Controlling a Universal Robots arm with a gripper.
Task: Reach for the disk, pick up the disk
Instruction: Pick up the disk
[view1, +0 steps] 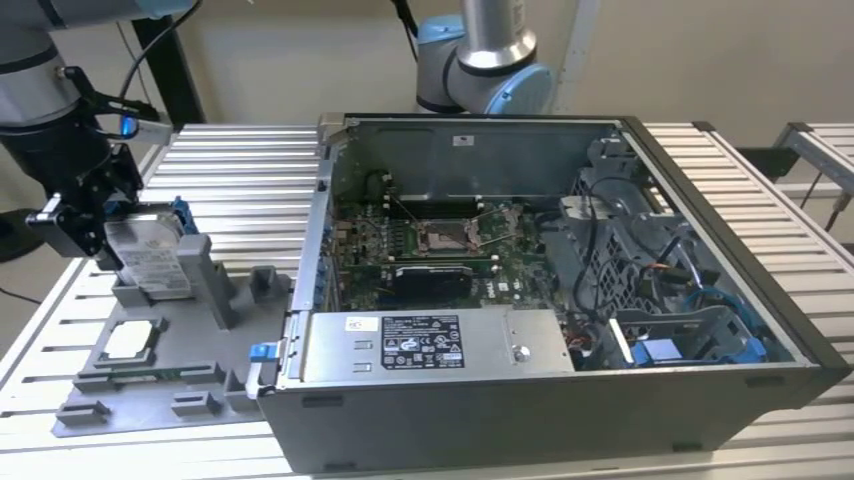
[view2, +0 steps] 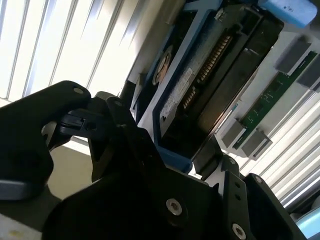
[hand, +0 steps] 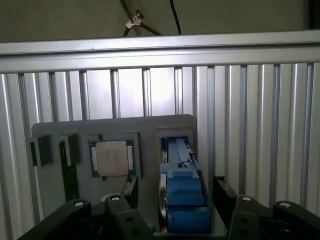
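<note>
Blue plastic frames the disk (view1: 144, 258), which stands on edge in the grey fixture tray (view1: 200, 345) at the exterior view's left. Its long axis runs up and down with a slight lean. Your gripper (view1: 110, 232) sits over the disk's upper end. In the first wrist view the fingers (hand: 225, 195) are spread, one on each side of the bracket and seemingly just clear of it. The second wrist view gives you the disk's connector face, and the first adds the square chip (hand: 111, 158) just beside the disk's slot.

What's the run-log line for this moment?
phase: reach | gripper: open, fingers either side of disk | disk: standing upright in gray fixture, not yet gripped
</note>
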